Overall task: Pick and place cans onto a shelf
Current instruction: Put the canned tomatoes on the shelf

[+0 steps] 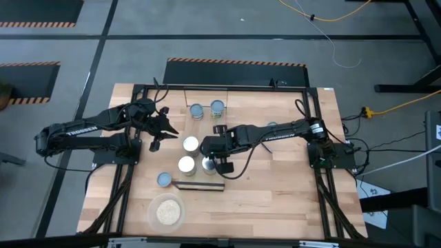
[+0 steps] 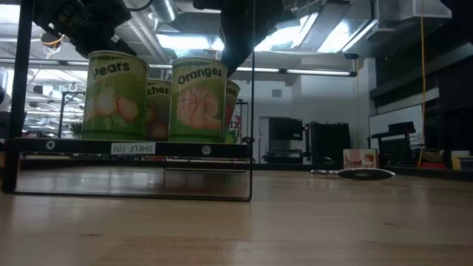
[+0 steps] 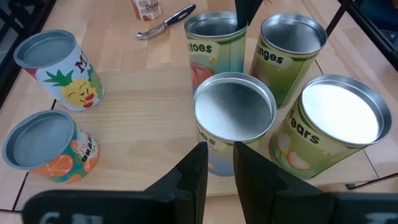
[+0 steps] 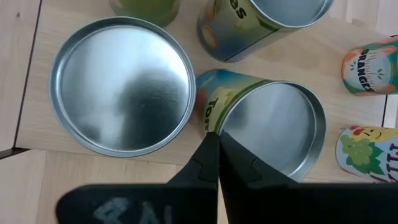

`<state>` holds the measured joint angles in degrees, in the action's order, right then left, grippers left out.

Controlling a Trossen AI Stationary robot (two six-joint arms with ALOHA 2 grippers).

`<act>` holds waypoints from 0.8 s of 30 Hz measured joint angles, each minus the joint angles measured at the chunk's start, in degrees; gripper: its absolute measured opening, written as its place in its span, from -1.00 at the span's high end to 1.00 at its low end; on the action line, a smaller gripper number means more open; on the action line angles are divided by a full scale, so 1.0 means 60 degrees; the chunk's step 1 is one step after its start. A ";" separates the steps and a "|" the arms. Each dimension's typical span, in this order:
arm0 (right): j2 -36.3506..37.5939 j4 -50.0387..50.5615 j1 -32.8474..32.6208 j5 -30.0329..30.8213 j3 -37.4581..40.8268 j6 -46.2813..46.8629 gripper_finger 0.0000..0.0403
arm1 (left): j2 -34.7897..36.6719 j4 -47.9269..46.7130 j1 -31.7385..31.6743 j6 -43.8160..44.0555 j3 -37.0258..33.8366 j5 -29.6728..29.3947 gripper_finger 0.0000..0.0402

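Four labelled cans stand close together on the shelf (image 2: 133, 148): Pears (image 2: 114, 96), Oranges (image 2: 198, 100), one with a silvery top (image 3: 233, 115), and a Tomatoes can (image 4: 273, 124). My right gripper (image 4: 214, 138) comes down from above and is shut on the Tomatoes can; in the high view it (image 1: 212, 148) covers that can. My left gripper (image 3: 219, 163) hovers left of the group, above the silvery-topped can, open with nothing between its fingers; it also shows in the high view (image 1: 157, 131). My right gripper pinches the Tomatoes can's rim (image 4: 219, 127), one finger inside the can and one outside against the label. The fingers point steeply down from above. The can stays upright among the others; whether its base rests on the shelf, I cannot tell.
Two loose cans (image 1: 196, 110) (image 1: 217, 107) stand toward the far edge, another (image 1: 164, 180) near the shelf's dark strip (image 1: 198, 184). A dish of grains (image 1: 167, 211) sits at the near edge. A can opener (image 3: 168, 22) and a small jar (image 3: 147, 7) lie farther right.
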<state>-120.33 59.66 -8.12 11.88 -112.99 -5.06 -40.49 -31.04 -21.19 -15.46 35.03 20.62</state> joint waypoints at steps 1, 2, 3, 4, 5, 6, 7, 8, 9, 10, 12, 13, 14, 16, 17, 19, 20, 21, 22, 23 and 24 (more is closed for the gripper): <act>0.0000 0.0000 0.0000 0.0000 0.0000 -0.0001 0.99 | -0.0001 0.0002 0.0002 0.0000 0.0000 0.0000 0.65; 0.0000 -0.0004 0.0000 0.0000 0.0000 -0.0001 0.98 | 0.0002 0.0003 0.0003 0.0000 0.0000 0.0000 0.65; 0.0000 -0.0004 0.0000 0.0000 0.0000 0.0002 0.98 | 0.0003 0.0005 0.0003 -0.0004 0.0000 0.0000 0.65; 0.0000 -0.0004 0.0000 0.0000 0.0000 0.0003 0.98 | -0.0001 0.0003 0.0002 0.0000 0.0000 0.0000 0.65; 0.0000 -0.0004 0.0000 0.0000 0.0000 0.0003 0.98 | -0.0001 0.0004 0.0003 -0.0001 0.0000 0.0000 0.65; 0.0000 -0.0005 0.0000 0.0000 0.0000 0.0003 0.98 | 0.0000 0.0006 0.0003 -0.0003 0.0000 0.0000 0.65; 0.0000 -0.0007 0.0000 0.0000 0.0000 -0.0001 0.98 | -0.0001 0.0003 0.0003 -0.0004 0.0000 0.0000 0.65; 0.0000 -0.0011 0.0000 0.0000 0.0000 0.0003 0.98 | -0.0001 0.0003 0.0003 0.0000 0.0000 0.0000 0.65; 0.0000 -0.0011 0.0000 0.0000 0.0000 0.0003 0.98 | -0.0001 0.0003 0.0003 -0.0001 0.0000 0.0000 0.65; 0.0000 -0.0011 0.0000 0.0000 0.0000 0.0003 0.98 | -0.0001 0.0003 0.0002 0.0000 0.0000 0.0000 0.65; 0.0000 -0.0014 0.0000 0.0000 0.0000 0.0003 0.97 | -0.0001 0.0007 0.0000 -0.0001 0.0000 0.0000 0.65; 0.0000 -0.0015 0.0000 0.0000 0.0000 0.0003 0.96 | -0.0001 0.0006 0.0003 0.0000 0.0000 0.0000 0.65; 0.0000 -0.0015 0.0000 -0.0004 0.0000 0.0003 0.96 | -0.0001 0.0003 0.0002 0.0000 0.0000 0.0000 0.65; 0.0000 -0.0019 0.0000 -0.0006 0.0000 0.0003 0.94 | -0.0001 0.0006 -0.0001 -0.0003 0.0000 0.0000 0.65; 0.0000 -0.0023 0.0000 -0.0007 0.0000 0.0003 0.93 | -0.0001 0.0003 0.0001 0.0000 0.0000 0.0000 0.65; 0.0000 -0.0033 0.0000 -0.0011 0.0000 0.0003 0.88 | -0.0001 0.0007 0.0003 0.0000 0.0000 0.0000 0.65; 0.0000 -0.0036 0.0000 -0.0011 0.0000 0.0003 0.86 | -0.0001 0.0007 0.0003 0.0000 0.0000 0.0000 0.65; 0.0000 -0.0038 0.0000 -0.0013 0.0000 0.0003 0.83 | -0.0001 0.0005 0.0003 -0.0002 0.0000 0.0000 0.65; 0.0000 -0.0040 0.0000 -0.0018 0.0000 0.0003 0.81 | -0.0001 0.0007 0.0003 -0.0004 0.0000 0.0000 0.65; 0.0000 -0.0044 0.0000 -0.0018 0.0000 0.0003 0.79 | -0.0001 0.0005 0.0001 -0.0002 0.0000 0.0000 0.65; 0.0000 -0.0050 0.0000 -0.0015 0.0000 0.0004 0.78 | -0.0001 0.0007 0.0002 0.0000 0.0000 0.0000 0.65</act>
<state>-120.33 59.36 -8.12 11.79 -112.99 -5.03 -40.49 -31.00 -21.18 -15.46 35.03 20.62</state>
